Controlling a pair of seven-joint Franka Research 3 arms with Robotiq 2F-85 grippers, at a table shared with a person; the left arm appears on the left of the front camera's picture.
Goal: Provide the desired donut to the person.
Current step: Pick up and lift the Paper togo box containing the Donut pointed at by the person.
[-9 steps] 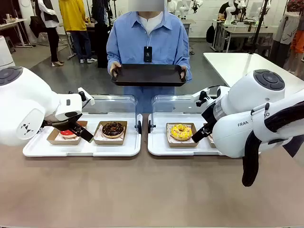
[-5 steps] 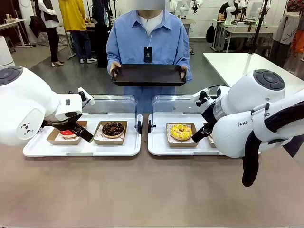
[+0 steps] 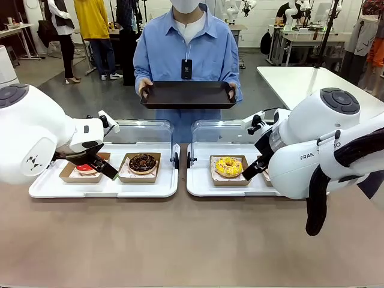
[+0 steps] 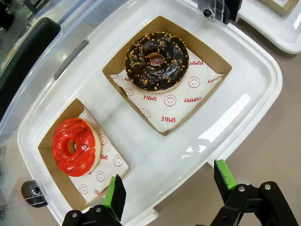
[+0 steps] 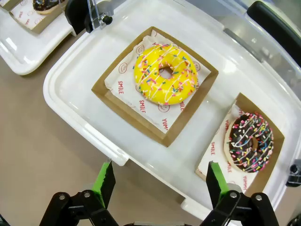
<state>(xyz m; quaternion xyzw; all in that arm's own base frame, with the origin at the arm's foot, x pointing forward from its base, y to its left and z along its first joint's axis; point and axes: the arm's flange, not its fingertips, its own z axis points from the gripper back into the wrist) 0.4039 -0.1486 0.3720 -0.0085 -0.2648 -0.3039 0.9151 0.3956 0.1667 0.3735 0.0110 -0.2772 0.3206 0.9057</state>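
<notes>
Tan table carries a left tray with red donut and nut donut, and a right tray with yellow donut and sprinkled donut, each in a card box; the person stands across, both hands on a black tray. Left gripper and right gripper hover above their trays, jaws spread, nothing held. No hand points, so which donut is wanted cannot be told; probably best to wait for a cue, then take that box by its wall, not the icing, and carry it level to the black tray.
</notes>
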